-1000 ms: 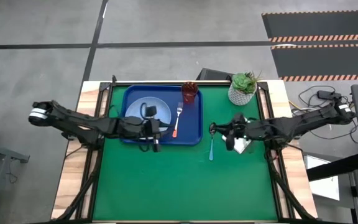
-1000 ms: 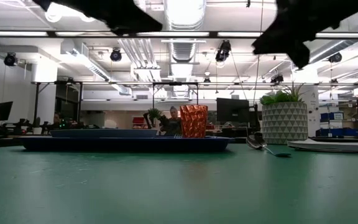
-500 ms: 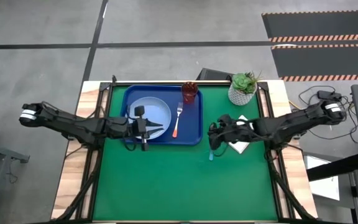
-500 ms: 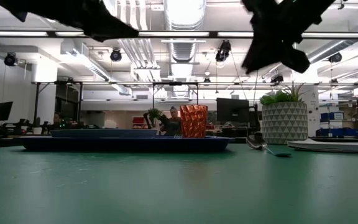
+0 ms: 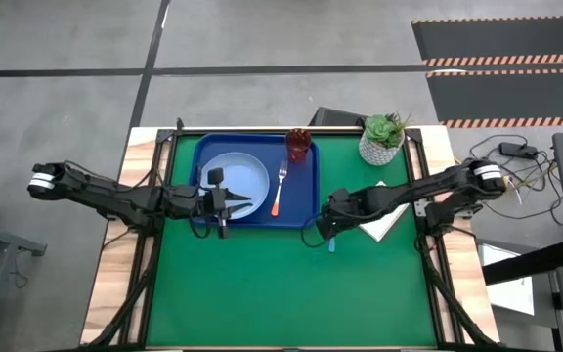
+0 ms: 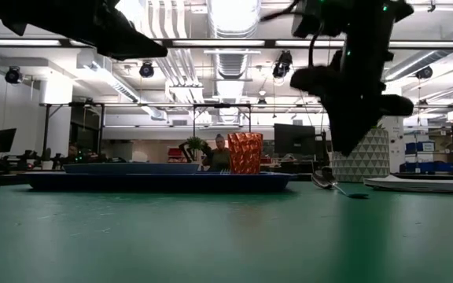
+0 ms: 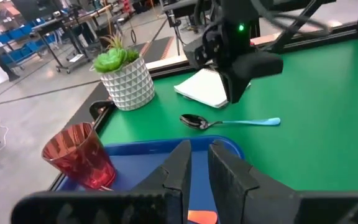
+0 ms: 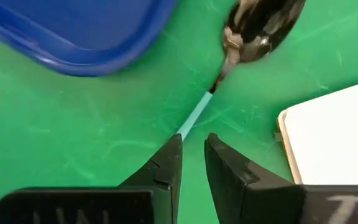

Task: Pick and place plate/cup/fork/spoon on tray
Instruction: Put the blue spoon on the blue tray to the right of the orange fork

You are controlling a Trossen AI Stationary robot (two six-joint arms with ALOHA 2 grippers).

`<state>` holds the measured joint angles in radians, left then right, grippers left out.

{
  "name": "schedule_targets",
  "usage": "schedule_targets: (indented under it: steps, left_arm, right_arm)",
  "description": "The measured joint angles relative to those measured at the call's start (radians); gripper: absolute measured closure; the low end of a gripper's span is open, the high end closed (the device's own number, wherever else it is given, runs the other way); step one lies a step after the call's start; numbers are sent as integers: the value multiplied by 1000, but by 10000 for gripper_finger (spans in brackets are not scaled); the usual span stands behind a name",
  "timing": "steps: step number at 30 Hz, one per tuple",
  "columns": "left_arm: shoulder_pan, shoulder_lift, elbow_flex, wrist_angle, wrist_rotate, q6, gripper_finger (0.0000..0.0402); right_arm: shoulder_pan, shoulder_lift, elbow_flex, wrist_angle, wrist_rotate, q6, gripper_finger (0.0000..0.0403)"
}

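Observation:
The dark-blue tray (image 5: 306, 210) lies at the table's far middle. In it lie the pale-blue plate (image 5: 238, 174) and the orange-handled fork (image 5: 279, 191). The red-brown cup (image 5: 298, 145) stands in its far right corner. The spoon (image 7: 229, 122) lies flat on the green table, right of the tray. Its light-blue handle (image 8: 194, 117) runs toward the near edge. My right gripper (image 8: 193, 140) hovers shut above the handle's near part, clear of the table in the low view (image 6: 344, 148). My left gripper (image 5: 252, 199) is shut and empty over the plate's near side.
A white pot with a green plant (image 5: 382, 140) stands at the far right. A white notepad (image 5: 387, 217) lies just right of the spoon. The near half of the green table (image 5: 281, 293) is bare. A person (image 6: 220, 153) shows far off in the room.
My right gripper has turned and come down. My left gripper has drawn back toward the table's left, uncovering more of the plate, which lies still in the tray.

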<state>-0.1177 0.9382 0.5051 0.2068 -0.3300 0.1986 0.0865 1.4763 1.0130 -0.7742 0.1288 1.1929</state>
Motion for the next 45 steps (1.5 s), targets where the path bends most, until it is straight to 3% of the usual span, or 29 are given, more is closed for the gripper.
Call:
schedule_targets:
  steps: [8, 11, 19, 26, 35, 45]
  left_arm:
    - [0, -5, -1, -1, 0, -1, 366]
    - [0, -5, -3, 1, 0, -2, 366]
    - [0, -6, -1, 2, 0, -3, 366]
    - [0, -4, -3, 1, 0, -3, 366]
    - [0, -5, -4, 2, -10, -3, 366]
    - [0, -5, -5, 2, -16, -3, 366]
  right_arm:
    - [-19, 75, -2, 2, 9, 1, 339]
    - [-26, 78, -2, 2, 20, -4, 321]
    - [-27, 92, -3, 37, 167, 47, 255]
    - [-24, 166, -3, 78, 178, 81, 239]
    - [-24, 226, -1, 85, 142, 91, 269]
    - [-24, 209, -4, 101, 121, 109, 364]
